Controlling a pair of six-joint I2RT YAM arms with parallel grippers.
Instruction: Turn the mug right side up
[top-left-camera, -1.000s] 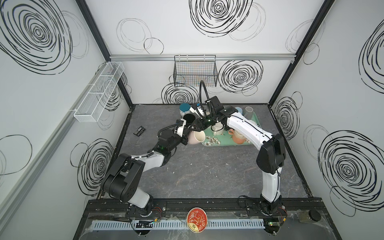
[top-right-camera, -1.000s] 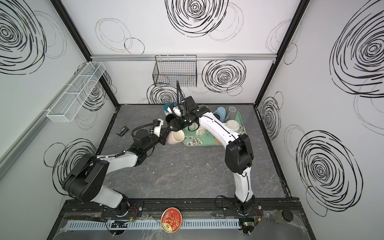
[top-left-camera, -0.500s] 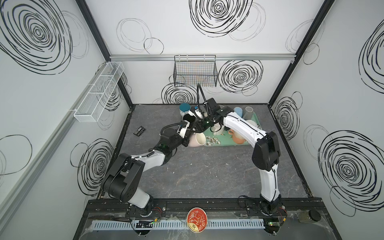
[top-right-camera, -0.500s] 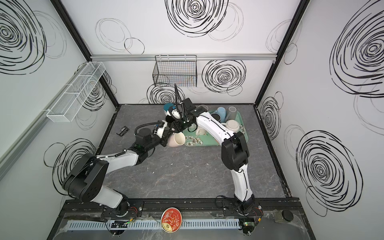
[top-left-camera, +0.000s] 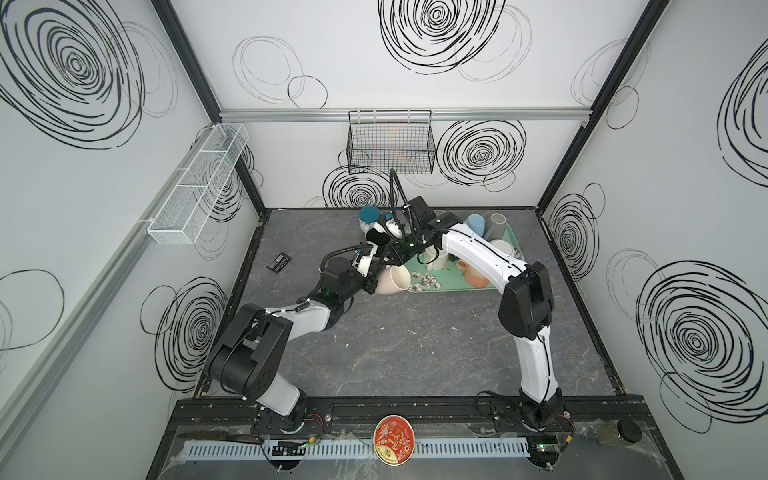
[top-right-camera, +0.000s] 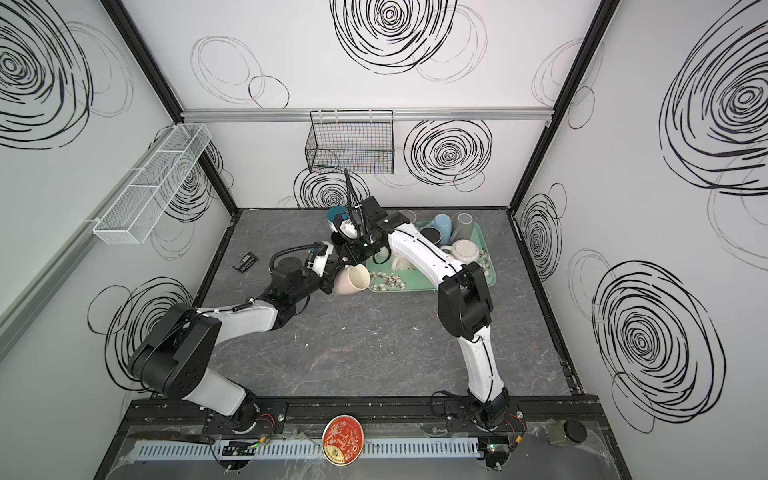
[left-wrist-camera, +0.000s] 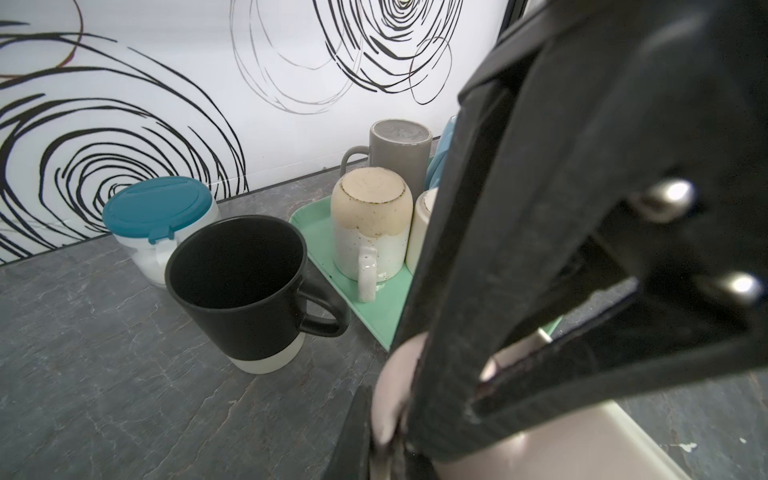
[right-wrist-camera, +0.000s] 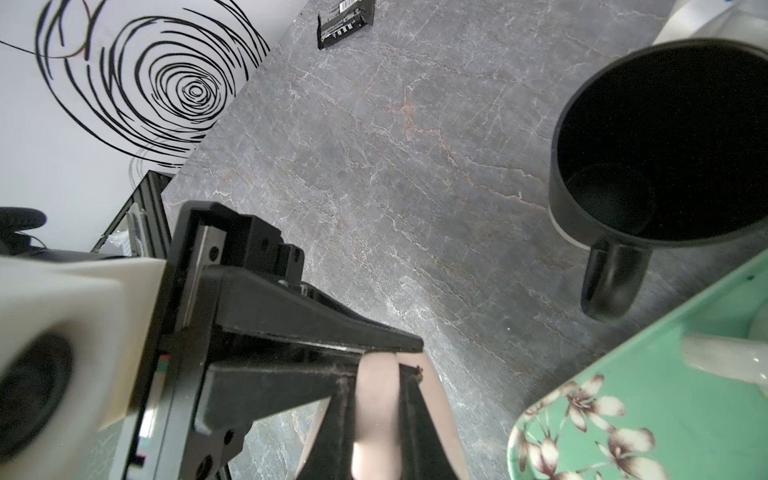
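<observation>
Now holding pink mug (top-left-camera: 395, 279) tipped on its side, just off the near-left corner of green tray (top-left-camera: 451, 284), turning its open mouth toward the tray's near edge. Being clamped from two sides: by left gripper (top-left-camera: 372, 286), pinched together on the handle, on the side away from the tray; by right gripper (top-left-camera: 390, 262), reaching across from over the tray and squeezing a pale pink strip between its fingers (right-wrist-camera: 417, 424) — handle or wall, cannot tell which. Working close to black mug (left-wrist-camera: 237, 291), standing upright just off the tray's left edge, and teal-lidded jar (left-wrist-camera: 160, 203), sitting beyond that, further from the tray.

Judging this a handover or a two-handed turn. Probably needing one grip loosened before rolling, otherwise twisting ceramic against two rigid holds. Then rolling the mouth upward and away from the tray rim, keeping clear of black mug, lowering flat onto the base on bare table (top-left-camera: 332, 291) left of the tray, and not letting go early — expecting glazed, curved ceramic to be slipping easily.

Comparing with a second back: finding right gripper then hanging over the tray's left edge with fingers apart; since then dropping onto pink mug and closing. Finding left gripper staying clenched throughout. Seeing pink mug hardly shifting, remaining on its side off the same tray corner.
</observation>
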